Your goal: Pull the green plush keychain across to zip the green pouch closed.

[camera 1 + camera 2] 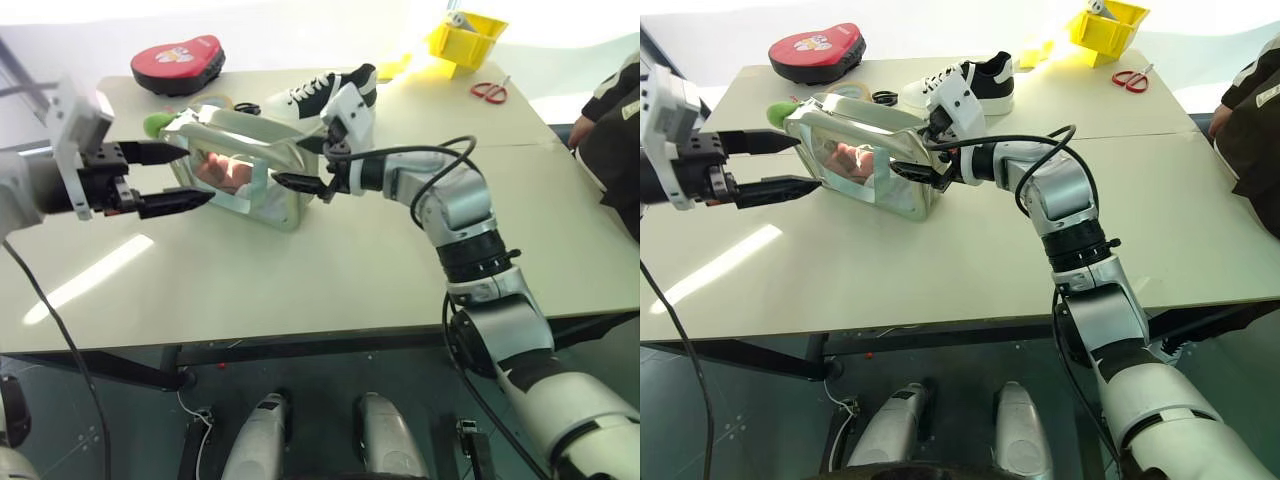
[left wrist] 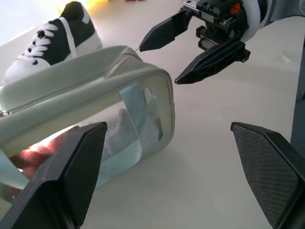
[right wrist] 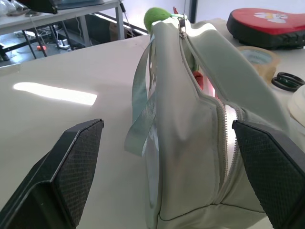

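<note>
1. Starting from where things lie: the green pouch point(image 1: 868, 160) stands on the table point(image 1: 970, 260) with its zip gaping along most of the top, and the green plush keychain point(image 3: 158, 17) hangs at the end of the pouch nearest your left gripper point(image 1: 165, 178). Both sets of jaws stand wide and hold nothing.

2. Your right gripper point(image 1: 915, 152) sits at the opposite end of the pouch, one finger above the top edge and one lower against the end panel. Judging from the right wrist view, if you close here you may pinch only loose fabric beside the zip, and the pouch would fold rather than stay braced.

3. The left gripper hovers in front of the pouch, but the plush ball lies just beyond the upper finger, apart from it. Closing now would likely catch nothing.

4. The keychain is soft and small; a shallow grip could slip off once the slider resists.

5. With an unanchored pouch, pulling the keychain across would probably drag the whole bag over the table toward the shoe point(image 1: 325, 92) and the tape roll point(image 3: 259, 57) instead of running the zip.

6. The open zip edges sag apart in the middle, so the slider may jam if you pull at an angle.
</note>
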